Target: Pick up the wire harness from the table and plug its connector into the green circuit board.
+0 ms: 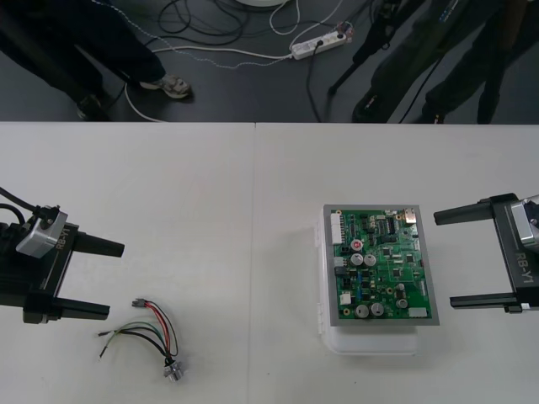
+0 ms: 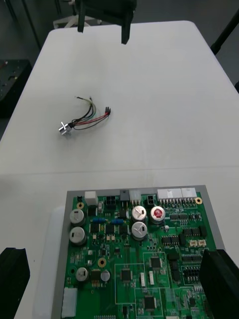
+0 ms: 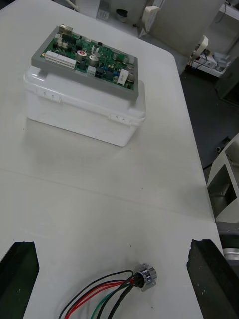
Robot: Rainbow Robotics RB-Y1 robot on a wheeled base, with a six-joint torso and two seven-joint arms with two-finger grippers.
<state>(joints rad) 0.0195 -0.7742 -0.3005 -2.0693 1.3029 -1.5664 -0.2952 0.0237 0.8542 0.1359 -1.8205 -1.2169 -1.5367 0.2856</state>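
Observation:
The wire harness (image 1: 150, 333) lies flat on the table at the front left, its red, black and green wires (image 3: 107, 295) loosely curved. Its small black plug (image 1: 137, 303) points toward the left gripper, and its round metal socket (image 1: 173, 369) is nearest the front edge. My left gripper (image 1: 115, 280) is open just left of the harness, with nothing between its fingers (image 3: 17, 279). The green circuit board (image 1: 379, 265) sits on its white base (image 1: 370, 341) right of centre. My right gripper (image 1: 444, 259) stands open just right of the board, fingers (image 2: 219, 284) wide apart.
From the right wrist, the board (image 2: 139, 254) is close in front, the harness (image 2: 87, 117) lies beyond it and the left gripper (image 2: 104, 12) is farther off. Bare table (image 1: 253, 210) separates harness and board. The table's far edge meets dark floor with cables.

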